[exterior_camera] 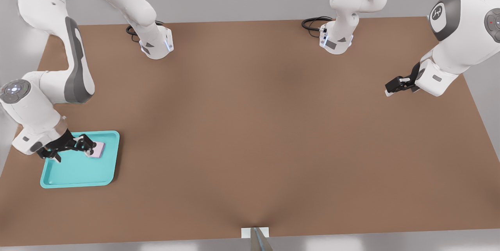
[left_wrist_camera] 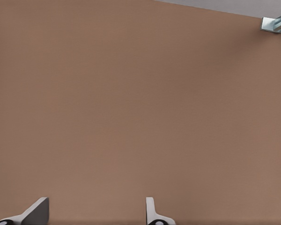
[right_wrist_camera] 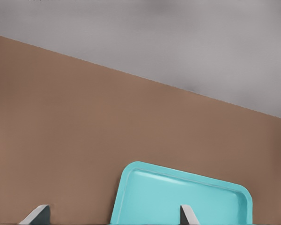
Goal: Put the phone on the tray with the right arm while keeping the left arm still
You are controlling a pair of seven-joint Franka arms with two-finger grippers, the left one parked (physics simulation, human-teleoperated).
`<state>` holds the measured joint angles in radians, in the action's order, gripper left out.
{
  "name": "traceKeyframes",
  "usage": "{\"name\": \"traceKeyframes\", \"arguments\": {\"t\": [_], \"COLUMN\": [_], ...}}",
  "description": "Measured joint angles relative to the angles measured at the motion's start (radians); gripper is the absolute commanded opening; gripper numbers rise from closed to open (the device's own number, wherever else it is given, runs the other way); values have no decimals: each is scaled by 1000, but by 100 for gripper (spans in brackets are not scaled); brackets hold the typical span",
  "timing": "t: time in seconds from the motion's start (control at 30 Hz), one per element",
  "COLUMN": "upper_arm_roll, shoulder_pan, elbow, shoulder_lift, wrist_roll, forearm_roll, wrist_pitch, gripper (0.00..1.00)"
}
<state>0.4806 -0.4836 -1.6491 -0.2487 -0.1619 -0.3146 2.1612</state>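
Nearest to you in the front view, at the table's near edge, sits one small white block with a thin metal bar rising from it. Take the tray as your landmark: you have one turquoise tray, lying flat on the brown table toward the front view's left, not far from that near edge.

You have one phone, pale pink and nearly square. It lies inside the tray, in the far half, close to the tray's far rim and toward its right side in the front view. It looks to be resting on the tray floor, though the claw hides part of it.

The gripper of the right arm is over the tray's far half, right at the phone. Its black fingers reach in from the tray's left side in the front view. In the right wrist view two finger tips show well apart with the tray lying between and beyond them, so the claw stands spread, not clamped on the phone.

The arm leans down low over the tray's far left corner, its wrist disc glowing white, forearm sloping toward the tray, elbow folded back above it.

Beyond the tray, at the table's far edge, you see two white arm bases, each with a black cable looped beside it.
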Motion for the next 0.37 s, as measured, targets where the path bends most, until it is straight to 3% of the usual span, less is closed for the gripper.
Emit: {"name": "traceKeyframes", "arguments": {"t": [0.03,0.07,0.1,0.13,0.2,0.27,0.37], "upper_arm_roll": [-292,-434,-476,-485,-445,-414,-395], "shoulder_pan": [293,446,496,509,470,434,404], "elbow": [65,164,217,241,223,81,98], "shoulder_lift": [26,7,-3,-4,36,151,185], "wrist_roll": [6,11,16,22,35,49,70], "forearm_roll": [59,105,139,165,199,216,229], "wrist_pitch": [-81,-164,-235,-296,-381,-406,-465], "gripper": [100,100,99,96,100,100,100]}}
